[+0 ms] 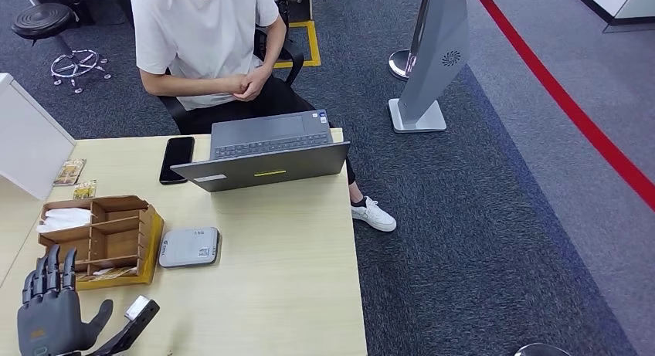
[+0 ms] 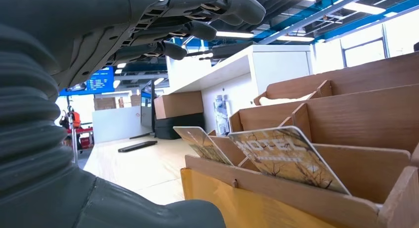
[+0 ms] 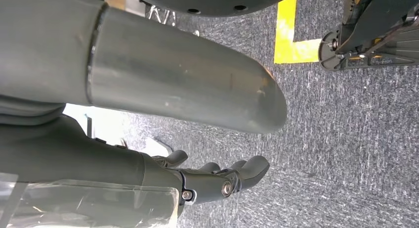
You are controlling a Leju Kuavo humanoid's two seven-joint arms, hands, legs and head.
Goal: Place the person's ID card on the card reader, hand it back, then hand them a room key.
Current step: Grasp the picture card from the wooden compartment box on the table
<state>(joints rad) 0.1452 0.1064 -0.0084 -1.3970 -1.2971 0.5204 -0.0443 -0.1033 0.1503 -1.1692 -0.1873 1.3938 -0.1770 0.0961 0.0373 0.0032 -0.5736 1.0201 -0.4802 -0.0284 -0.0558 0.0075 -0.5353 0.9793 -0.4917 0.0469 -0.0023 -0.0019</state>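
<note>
My left hand [image 1: 50, 310] hovers over the table's near left corner, fingers spread and holding nothing, just in front of the wooden organiser [image 1: 147, 240]. Room key cards [image 1: 108, 273] stand in its front slot. In the left wrist view a printed key card [image 2: 284, 156] and a second one [image 2: 200, 141] lean there, between my fingers [image 2: 188, 30] and thumb [image 2: 148, 213] without touching them. The grey card reader [image 1: 189, 246] lies right of the organiser with nothing on it. The seated person has their hands [image 1: 247, 84] clasped. My right hand [image 3: 217, 181] hangs over the carpet, empty.
A grey laptop [image 1: 266, 151] and a black phone [image 1: 177, 158] lie at the table's far edge in front of the person. Two small cards [image 1: 69, 171] sit beside a white box [image 1: 31, 144] at the left. The table's right edge [image 1: 351, 255] borders carpet.
</note>
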